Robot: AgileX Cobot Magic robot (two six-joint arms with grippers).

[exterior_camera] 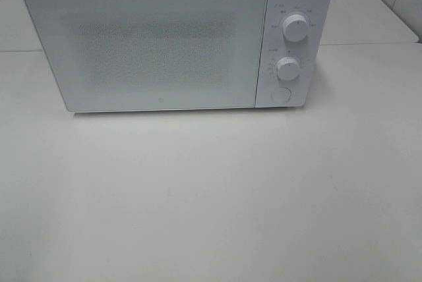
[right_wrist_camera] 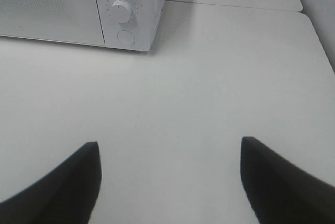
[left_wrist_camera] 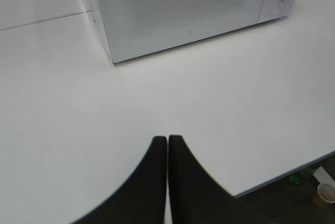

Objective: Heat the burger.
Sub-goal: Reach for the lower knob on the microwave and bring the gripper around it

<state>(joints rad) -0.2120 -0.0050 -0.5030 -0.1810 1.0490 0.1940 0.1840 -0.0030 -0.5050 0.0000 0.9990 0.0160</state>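
I see no burger on the table [exterior_camera: 211, 216] — if it sits in the shut microwave [exterior_camera: 145, 45], the speckled front hides it. My left gripper [left_wrist_camera: 167, 143] has its fingers pressed together; my right gripper [right_wrist_camera: 170, 148] stands spread and empty, with the dials [right_wrist_camera: 121, 11] ahead and to its left — the nearer arm for them.

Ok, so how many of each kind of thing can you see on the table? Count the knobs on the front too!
Microwave: 1
Knobs: 2
Round button: 1
Total: 4
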